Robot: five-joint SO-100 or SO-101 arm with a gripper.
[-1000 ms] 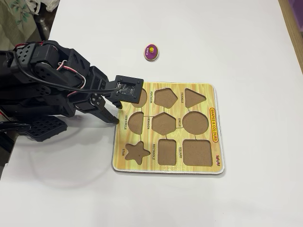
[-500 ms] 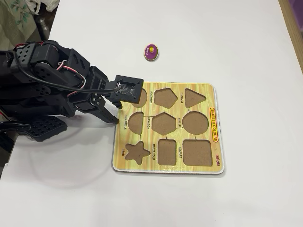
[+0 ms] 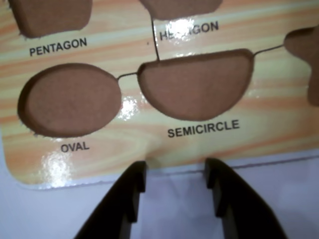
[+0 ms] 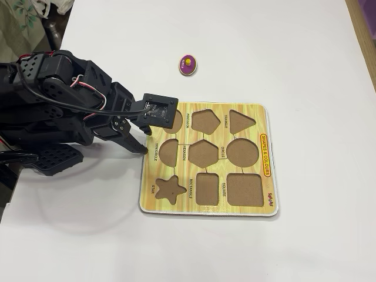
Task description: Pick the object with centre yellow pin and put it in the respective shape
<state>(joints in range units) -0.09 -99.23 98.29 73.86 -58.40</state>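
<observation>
A purple oval piece (image 4: 188, 64) with a yellow centre pin lies on the white table beyond the board's far edge in the fixed view. It does not show in the wrist view. The wooden shape board (image 4: 254, 113) has empty cutouts. The wrist view shows its oval cutout (image 3: 70, 106) and semicircle cutout (image 3: 195, 84) just ahead of the fingers. My gripper (image 3: 175, 169) is open and empty, with its tips over the table at the board's edge. In the fixed view the gripper (image 4: 145, 141) is at the board's left side, well short of the purple piece.
The board (image 3: 199, 149) also has pentagon (image 3: 50, 15), hexagon, triangle (image 4: 241, 120), circle (image 4: 242, 151), star (image 4: 170, 188), rectangle and square cutouts, all empty. The arm's black body (image 4: 53, 111) fills the left of the fixed view. White table (image 4: 264, 47) surrounds the board.
</observation>
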